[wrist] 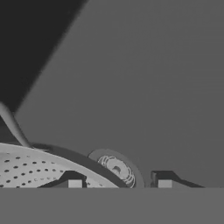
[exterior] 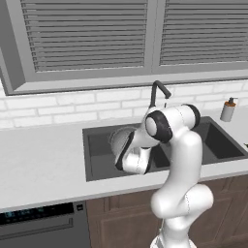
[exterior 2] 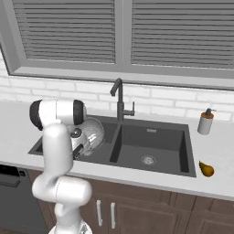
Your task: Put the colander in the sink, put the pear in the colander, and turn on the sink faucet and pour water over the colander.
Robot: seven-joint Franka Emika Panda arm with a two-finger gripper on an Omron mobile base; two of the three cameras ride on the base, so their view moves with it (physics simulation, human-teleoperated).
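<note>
Colander (exterior 2: 91, 131) down in the left basin of the sink (exterior 2: 180, 155), tilted on edge, not yet settled flat. Pincer (wrist: 119, 183) parted astride its rim; grip or release impossible to tell. Pear (exterior 2: 206, 169) waiting on the worktop (exterior 2: 219, 180) right of the sink; faucet (exterior 2: 119, 98) untouched, no water.

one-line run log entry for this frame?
phase: placing colander in sink left basin | gripper: at colander rim, grip unclear | pear: on counter right of sink | faucet: no water visible

Kitchen, sink (exterior 2: 192, 151), faucet (exterior 2: 119, 98), dishwasher (exterior: 43, 225)
</note>
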